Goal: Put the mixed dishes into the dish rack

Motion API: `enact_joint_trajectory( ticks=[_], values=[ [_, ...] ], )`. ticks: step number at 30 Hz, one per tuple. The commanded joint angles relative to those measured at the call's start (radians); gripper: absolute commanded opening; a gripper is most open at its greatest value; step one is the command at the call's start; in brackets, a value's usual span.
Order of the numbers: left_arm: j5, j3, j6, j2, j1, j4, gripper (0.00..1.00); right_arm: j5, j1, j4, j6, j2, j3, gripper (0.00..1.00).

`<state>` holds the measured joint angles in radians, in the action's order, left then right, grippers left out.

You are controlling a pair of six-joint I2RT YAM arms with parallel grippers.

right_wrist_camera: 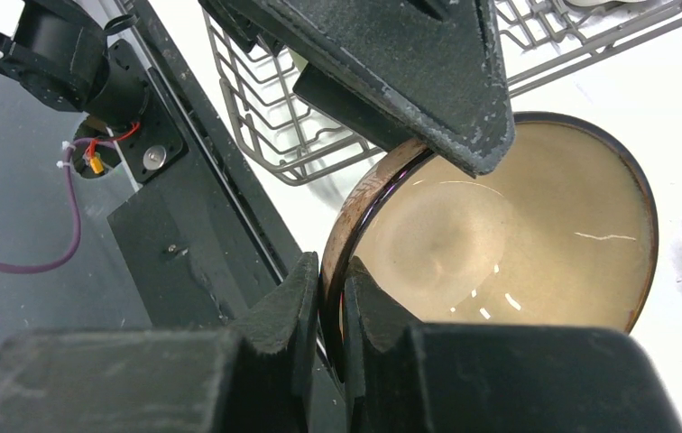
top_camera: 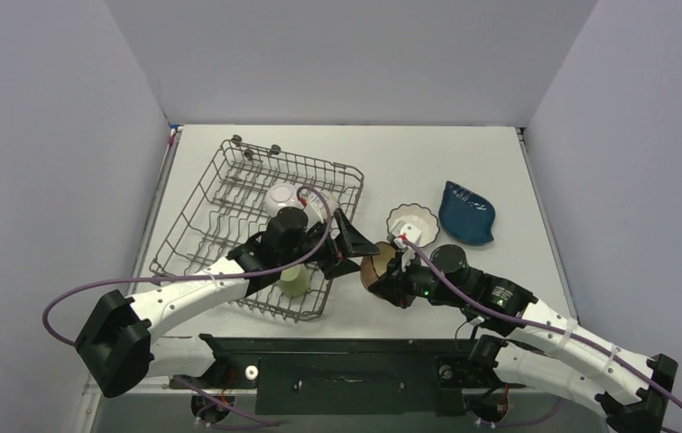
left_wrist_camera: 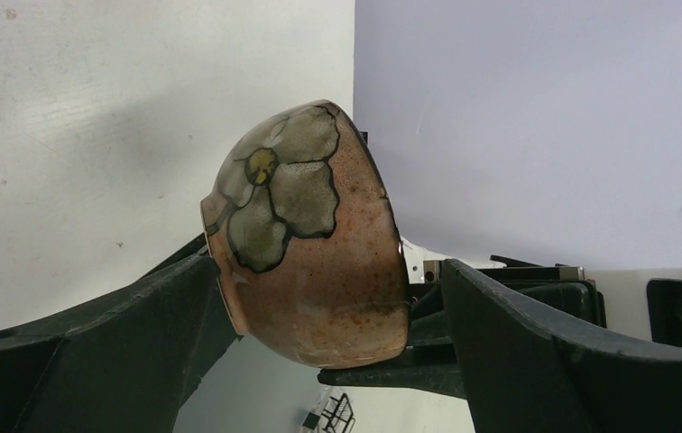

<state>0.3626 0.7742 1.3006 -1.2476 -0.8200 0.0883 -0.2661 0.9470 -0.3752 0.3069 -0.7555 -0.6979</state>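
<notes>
Pinching the brown bowl's (right_wrist_camera: 500, 234) rim in the right end effector (right_wrist_camera: 333, 289), on edge just beside the rack (top_camera: 319, 162), left end effector (left_wrist_camera: 327, 271) spread wide around it; best closing left squarely across the walls before loosening right, likely avoiding a drop.

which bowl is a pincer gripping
The brown bowl, tipped on edge, its rim pinched by the right pincer; the scalloped bowl and blue dish sit untouched.

no readable text, label or number anywhere.
</notes>
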Motion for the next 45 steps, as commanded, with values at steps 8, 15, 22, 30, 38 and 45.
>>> enact_joint_trajectory(
  ticks=[8,15,22,30,38,45],
  values=[
    [-0.035,0.067,-0.043,0.039,-0.004,-0.129,0.96,0.038,0.032,0.138,-0.05,0.006,-0.116,0.0],
    [0.05,0.032,0.051,-0.007,0.001,0.014,0.96,0.075,0.065,0.126,-0.086,-0.054,-0.162,0.0],
    [0.034,0.029,0.058,0.022,0.002,-0.006,0.98,0.088,0.074,0.122,-0.1,-0.067,-0.157,0.0],
    [0.05,0.026,0.062,0.027,0.002,-0.016,0.91,0.09,0.075,0.12,-0.117,-0.091,-0.169,0.0],
    [0.053,0.037,0.043,0.029,0.001,-0.036,0.91,0.102,0.09,0.098,-0.152,-0.12,-0.185,0.0],
    [0.053,0.039,0.014,0.038,0.002,-0.041,0.77,0.141,0.111,0.083,-0.18,-0.138,-0.196,0.0]
  ],
)
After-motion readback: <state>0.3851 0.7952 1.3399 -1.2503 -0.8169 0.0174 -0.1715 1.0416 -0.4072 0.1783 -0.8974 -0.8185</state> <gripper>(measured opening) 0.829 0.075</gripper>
